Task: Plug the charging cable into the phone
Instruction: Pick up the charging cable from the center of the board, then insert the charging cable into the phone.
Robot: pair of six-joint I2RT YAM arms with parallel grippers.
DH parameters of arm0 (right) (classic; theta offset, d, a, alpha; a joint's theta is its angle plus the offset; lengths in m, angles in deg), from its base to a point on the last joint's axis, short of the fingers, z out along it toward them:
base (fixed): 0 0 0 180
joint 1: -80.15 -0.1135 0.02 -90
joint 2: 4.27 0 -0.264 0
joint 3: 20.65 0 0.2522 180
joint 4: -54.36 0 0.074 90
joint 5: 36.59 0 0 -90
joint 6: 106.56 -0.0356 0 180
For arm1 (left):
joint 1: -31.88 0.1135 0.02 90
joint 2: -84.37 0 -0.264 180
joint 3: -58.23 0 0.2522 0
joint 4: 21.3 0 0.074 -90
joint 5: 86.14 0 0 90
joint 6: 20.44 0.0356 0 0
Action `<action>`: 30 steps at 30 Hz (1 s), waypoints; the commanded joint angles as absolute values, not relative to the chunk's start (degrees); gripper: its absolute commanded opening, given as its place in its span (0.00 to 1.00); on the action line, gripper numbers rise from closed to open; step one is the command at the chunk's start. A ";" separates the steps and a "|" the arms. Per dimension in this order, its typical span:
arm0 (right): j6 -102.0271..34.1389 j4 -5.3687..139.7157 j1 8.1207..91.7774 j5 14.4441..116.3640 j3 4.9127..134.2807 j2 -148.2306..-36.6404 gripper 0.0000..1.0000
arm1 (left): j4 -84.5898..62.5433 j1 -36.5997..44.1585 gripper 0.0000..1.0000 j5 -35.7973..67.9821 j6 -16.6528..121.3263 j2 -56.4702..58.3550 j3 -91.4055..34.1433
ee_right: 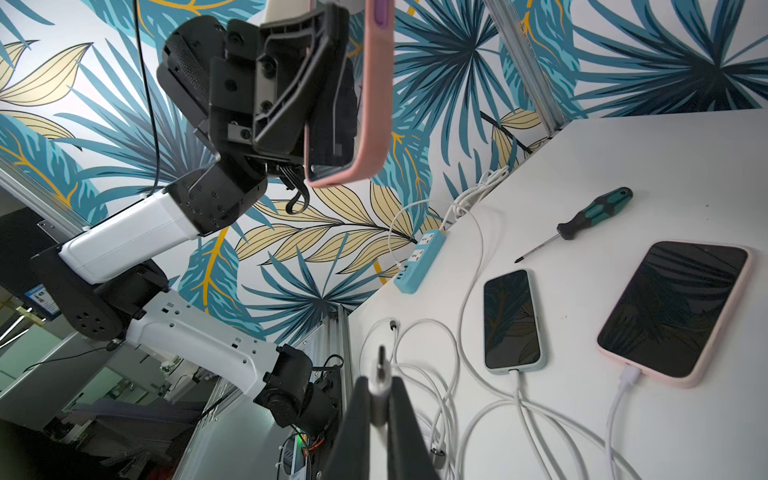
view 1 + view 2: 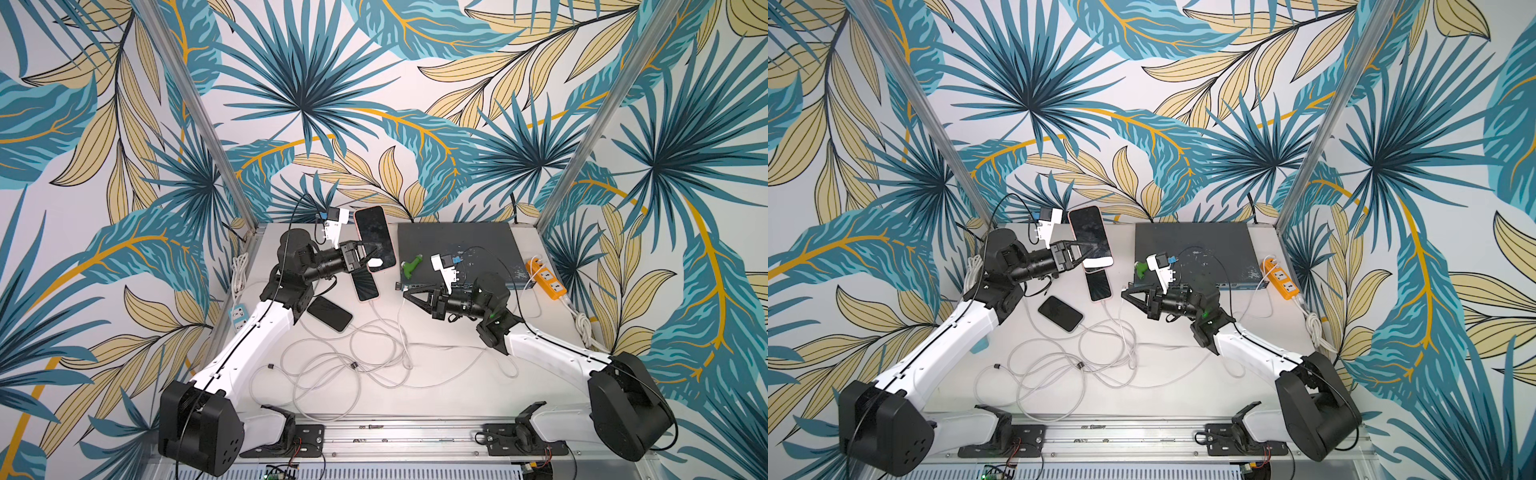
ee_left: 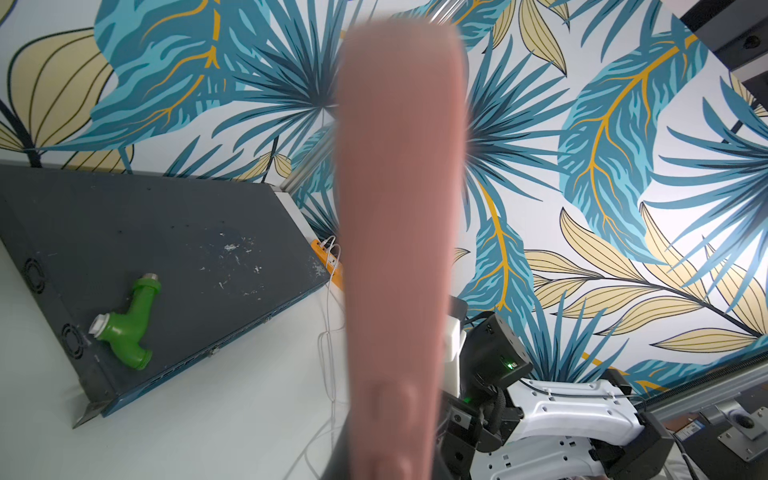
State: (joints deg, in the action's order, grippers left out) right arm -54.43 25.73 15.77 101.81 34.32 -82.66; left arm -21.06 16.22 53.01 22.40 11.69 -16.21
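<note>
My left gripper (image 2: pixel 377 255) is shut on a phone in a pink case (image 2: pixel 374 235), held up off the table at the back left with its dark screen facing up. In the left wrist view the phone's pink side edge fills the middle as a blur. In the right wrist view the same phone (image 1: pixel 370 104) hangs at the top, lower edge towards the camera. My right gripper (image 2: pixel 406 291) is shut on the white plug of the charging cable (image 1: pixel 380 374), metal tip sticking out past the fingers. The plug is well apart from the held phone.
Two other phones lie on the table with cables plugged in, one in a pink case (image 1: pixel 673 311) and one in a pale case (image 1: pixel 513 320). A tangle of white cables (image 2: pixel 353 357), a dark box (image 2: pixel 457 245) with a green pipe fitting (image 2: pixel 411 266), an orange power strip (image 2: pixel 546 278), a blue power strip (image 1: pixel 419 262) and a screwdriver (image 1: pixel 594 212) are around.
</note>
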 commanded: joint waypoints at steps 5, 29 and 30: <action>-59.54 17.99 14.70 108.91 39.93 -87.07 0.00 | -31.58 16.26 0.00 56.34 19.08 12.53 -16.63; -63.40 16.37 13.60 115.34 49.45 -93.30 0.00 | -37.85 15.84 0.00 60.78 10.39 6.87 -17.77; -63.41 16.25 13.62 115.29 49.10 -93.35 0.00 | -37.93 15.87 0.00 60.74 10.36 6.89 -17.75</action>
State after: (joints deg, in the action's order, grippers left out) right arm -62.91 17.62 13.94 113.94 49.38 -92.98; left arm -32.73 15.96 60.09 11.06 6.35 -16.17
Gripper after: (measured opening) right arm 0.093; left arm 0.140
